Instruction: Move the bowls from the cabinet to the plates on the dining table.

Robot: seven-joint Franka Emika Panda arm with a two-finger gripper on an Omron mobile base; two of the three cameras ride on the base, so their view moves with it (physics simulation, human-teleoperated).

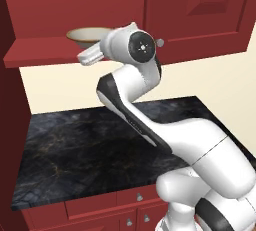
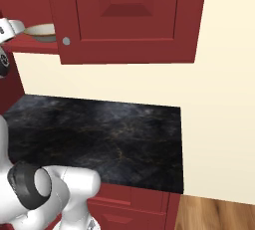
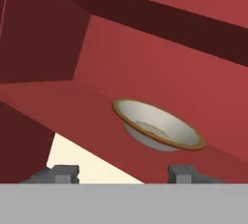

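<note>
Bowl (image 3: 157, 130) sits on the cabinet shelf (image 3: 72, 109), just beyond my gripper (image 3: 118, 173), jaws wide and empty. I judge a low approach could strike the shelf edge or push the bowl deeper.

Glossy white arm (image 1: 150, 125), dark joints, round black caps
</note>
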